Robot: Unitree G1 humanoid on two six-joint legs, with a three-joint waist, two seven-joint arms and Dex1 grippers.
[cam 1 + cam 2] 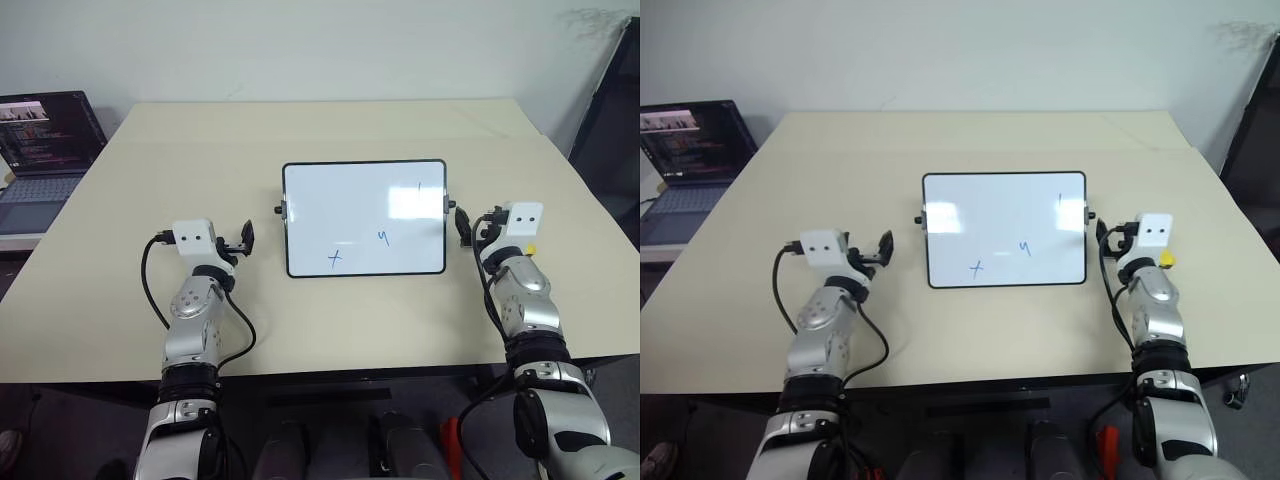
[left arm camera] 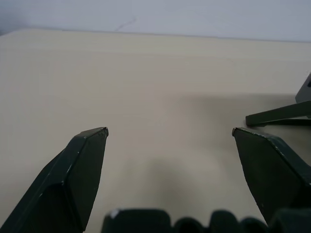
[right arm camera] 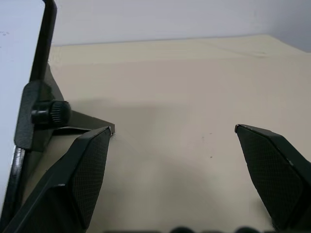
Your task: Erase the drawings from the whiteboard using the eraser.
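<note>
- The left gripper (image 2: 170,132) is seen with its two black fingers spread wide apart over bare table; nothing is held between them and nothing is touched.
- The right gripper (image 3: 172,128) is likewise spread to its widest, its fingers empty above the tabletop.
- The whiteboard (image 1: 350,205) is propped on the beige table (image 1: 120,200) between the two grippers, its black frame just inward of each; its side knob (image 3: 51,113) and stand foot are caught close beside the right gripper's inner finger.
- The drawings (image 1: 335,258) are found on the board in blue: an x near the lower edge, a y-like squiggle beside it, and a short stroke at the upper corner nearest the right gripper.
- The eraser (image 1: 1166,259) is glimpsed as a yellow sliver just outside the right wrist, largely hidden behind it.
- Open tabletop is left ahead of both grippers up to the table's far edge, and outward of the left gripper as well.
- A laptop (image 1: 45,150) is set beyond the table's edge, well apart from the left gripper on its outer side.
</note>
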